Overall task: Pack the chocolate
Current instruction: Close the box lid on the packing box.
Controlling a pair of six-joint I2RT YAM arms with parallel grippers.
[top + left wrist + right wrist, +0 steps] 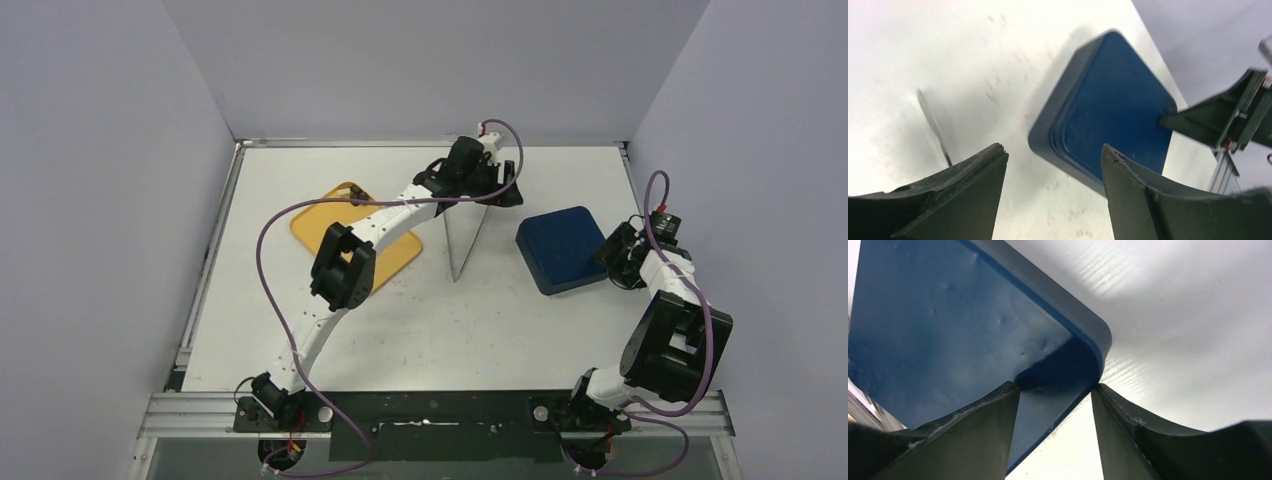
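Small brown pieces, likely the chocolate, show at the far end of the yellow-orange board. A closed dark blue box (pixel 560 250) lies right of centre on the white table (pixel 420 330). My right gripper (pixel 622 256) is at its right corner. In the right wrist view the gripper (pixel 1055 385) stands open astride the corner of the blue box (pixel 963 325): one fingertip over the lid, the other at its edge. I cannot tell if they touch. My left gripper (pixel 490 195) hovers at the far centre, just above the metal tongs (pixel 465 240). It (pixel 1053 152) is open and empty, with the tongs (pixel 934 125) to its left and the blue box (pixel 1113 105) ahead.
A yellow-orange board (pixel 400 250) lies left of centre, partly under my left arm. Grey walls close the table in on the left, back and right. A metal rail (pixel 440 410) runs along the near edge by the arm bases.
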